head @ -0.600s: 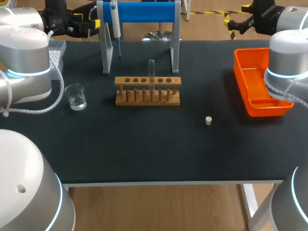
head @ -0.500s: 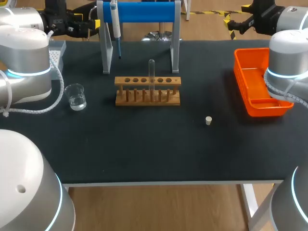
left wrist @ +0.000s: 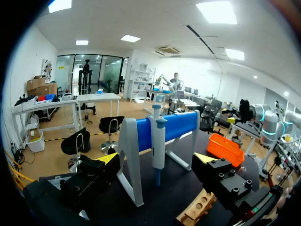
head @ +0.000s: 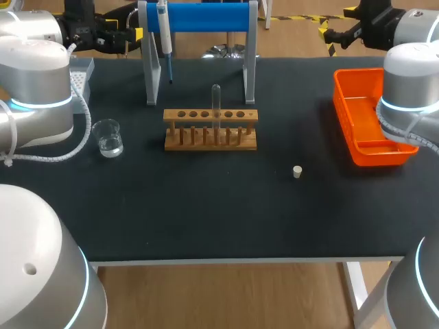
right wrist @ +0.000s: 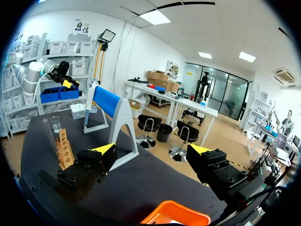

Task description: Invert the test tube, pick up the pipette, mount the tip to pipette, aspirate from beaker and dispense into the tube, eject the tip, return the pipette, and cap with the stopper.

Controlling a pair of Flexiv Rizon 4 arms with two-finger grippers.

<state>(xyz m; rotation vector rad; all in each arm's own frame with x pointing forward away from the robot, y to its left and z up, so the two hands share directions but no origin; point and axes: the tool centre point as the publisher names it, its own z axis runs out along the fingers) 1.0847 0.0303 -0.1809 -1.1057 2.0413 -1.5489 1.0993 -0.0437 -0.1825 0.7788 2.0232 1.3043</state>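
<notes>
A clear test tube (head: 216,103) stands in the wooden rack (head: 210,129) at mid-table, open end up. The pipette (head: 164,31) hangs on the blue-barred stand (head: 206,17) at the back. A glass beaker (head: 108,137) with a little water sits left of the rack, and a small pale stopper (head: 297,171) lies to the rack's front right. My left gripper (head: 134,32) hovers open at the back left. In its wrist view the left gripper (left wrist: 157,160) faces the pipette (left wrist: 157,141). My right gripper (head: 327,35), also seen as right gripper (right wrist: 153,150), is open and empty at the back right.
An orange tray (head: 370,116) stands at the right edge under my right arm. A grey tip box (head: 81,72) sits at the back left, beside my left arm. The rack (right wrist: 63,150) and stand (right wrist: 110,106) lie off to one side of the right gripper.
</notes>
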